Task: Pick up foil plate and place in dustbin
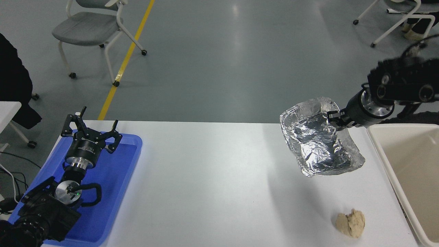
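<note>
The shiny foil plate point(317, 140) hangs in the air above the right part of the white table point(212, 185), tilted with its hollow facing me. My right gripper point(334, 117) is shut on its upper right rim and holds it high, just left of the cream-beige dustbin point(408, 171), which stands at the table's right edge. My left gripper point(90, 132) is open and parked over the blue tray at the lower left.
A tan wadded paper lump point(350, 223) lies on the table near the front right. A shallow blue tray point(113, 171) sits at the left end. Chairs point(92, 31) stand on the floor beyond the table.
</note>
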Controlling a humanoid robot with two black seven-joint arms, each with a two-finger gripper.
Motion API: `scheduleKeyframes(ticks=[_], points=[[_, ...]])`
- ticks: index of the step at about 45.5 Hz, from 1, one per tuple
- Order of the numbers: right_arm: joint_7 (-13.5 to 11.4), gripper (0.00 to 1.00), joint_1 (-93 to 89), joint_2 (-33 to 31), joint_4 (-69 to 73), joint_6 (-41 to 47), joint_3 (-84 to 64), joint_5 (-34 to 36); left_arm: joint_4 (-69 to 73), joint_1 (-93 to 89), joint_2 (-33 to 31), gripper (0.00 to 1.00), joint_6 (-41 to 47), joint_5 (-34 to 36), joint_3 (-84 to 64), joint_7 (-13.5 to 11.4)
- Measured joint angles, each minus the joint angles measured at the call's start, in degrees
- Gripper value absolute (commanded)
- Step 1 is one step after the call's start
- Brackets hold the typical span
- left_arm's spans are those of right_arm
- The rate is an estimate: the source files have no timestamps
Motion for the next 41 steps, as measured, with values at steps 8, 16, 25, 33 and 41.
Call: scheduleKeyframes(ticks=[8,16,25,33,41], points=[[-0.34,0.0,6.89,-0.72,2.46,2.21,-2.61,0.04,0.01,0.01,0.03,1.0,0.0,-0.02,0.0,0.0],[-0.61,0.0,11.38,-1.01,4.12,3.56,-4.17,0.09,0.02,0.01,0.0,1.0,0.0,0.0,0.0,0.0],[-0.85,0.0,14.09,-1.21,5.48,4.2,-5.12,0.1,0.02,0.0,0.02,1.0,0.0,0.0,0.0,0.0],[-1.0,0.0,15.06,-2.28,5.97,4.45,-5.92,-0.8,0.02,-0.01,0.02,1.0,0.0,0.0,0.02,0.0],[-1.02,0.0,15.07,-5.31,5.94,4.51,-7.15,-4.63,0.01,-0.02,0.02,1.0,0.0,-0.02,0.03,0.0]])
